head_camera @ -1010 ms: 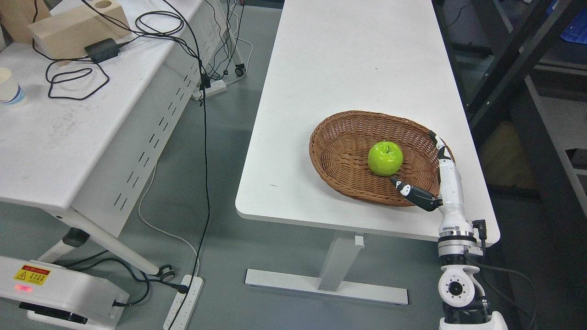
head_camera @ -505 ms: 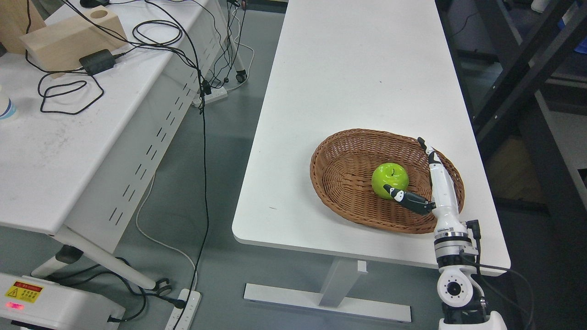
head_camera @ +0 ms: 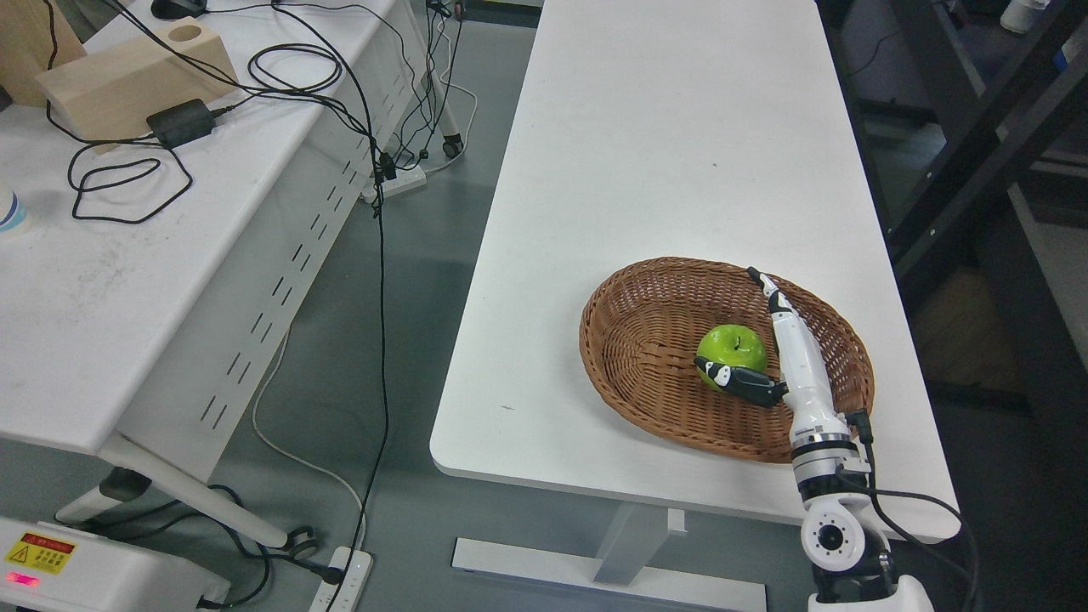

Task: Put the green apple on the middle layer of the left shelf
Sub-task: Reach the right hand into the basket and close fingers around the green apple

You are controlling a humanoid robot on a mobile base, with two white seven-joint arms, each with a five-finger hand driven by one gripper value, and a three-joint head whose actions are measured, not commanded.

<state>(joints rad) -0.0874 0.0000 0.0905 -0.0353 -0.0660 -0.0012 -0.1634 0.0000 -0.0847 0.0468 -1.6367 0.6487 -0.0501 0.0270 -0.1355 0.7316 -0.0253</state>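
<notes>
A green apple (head_camera: 735, 344) lies in a brown wicker basket (head_camera: 646, 331) near the front right of the white table (head_camera: 680, 153). My right hand (head_camera: 728, 321) comes up from the bottom right and is open around the apple. Its black thumb (head_camera: 735, 380) crosses the apple's near side. The white fingers (head_camera: 786, 331) stretch straight along the apple's right side, toward the basket's far rim. I cannot tell whether the thumb touches the apple. The left arm is out of the picture.
A dark shelf frame (head_camera: 977, 110) stands just right of the table. A second white table (head_camera: 127, 255) at the left carries cables, a black adapter (head_camera: 180, 121) and a wooden block (head_camera: 127, 72). Power strips and cords lie on the grey floor between the tables.
The camera has shifted, so the whole scene sits lower. Against the basket, my right hand has moved left, and its thumb now lies across the apple's front.
</notes>
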